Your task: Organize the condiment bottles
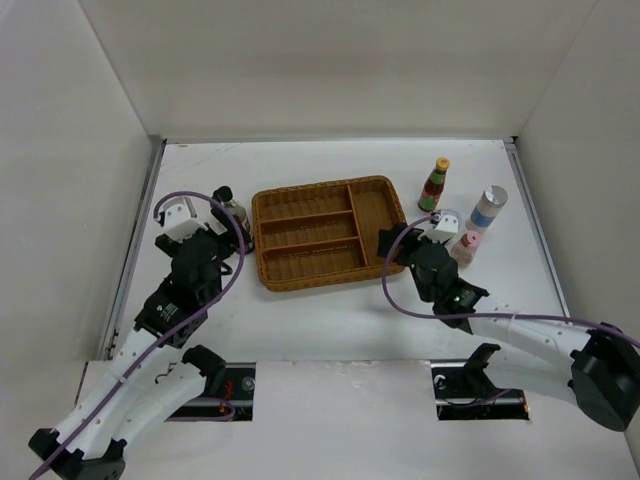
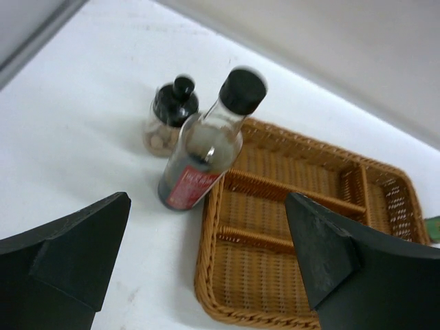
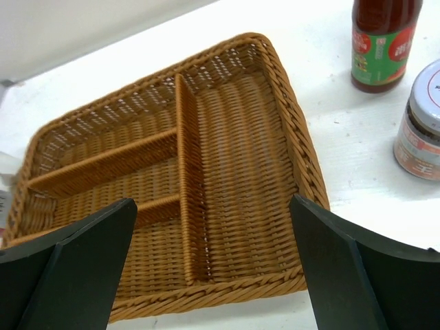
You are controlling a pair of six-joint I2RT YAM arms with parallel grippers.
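My left gripper (image 1: 238, 238) hangs open just off the wicker tray's left rim (image 1: 325, 187). In the left wrist view its jaws (image 2: 207, 199) are spread wide, with a black-capped clear bottle with a red label (image 2: 203, 148) and a dark-lidded jar (image 2: 172, 117) standing beyond them on the table. My right gripper (image 1: 398, 243) is open over the tray's right end (image 3: 306, 158), empty (image 3: 213, 201). A yellow-capped red sauce bottle (image 1: 434, 185), a blue-banded white bottle (image 1: 488, 210) and a pink-lidded jar (image 1: 467, 247) stand right of the tray. A pale-lidded jar (image 3: 419, 130) stands near the sauce bottle (image 3: 381, 48).
The tray (image 2: 202, 285) has three long slots on the left and one wide compartment on the right, all bare wicker. White walls close in the table on three sides. Purple cables loop from both wrists.
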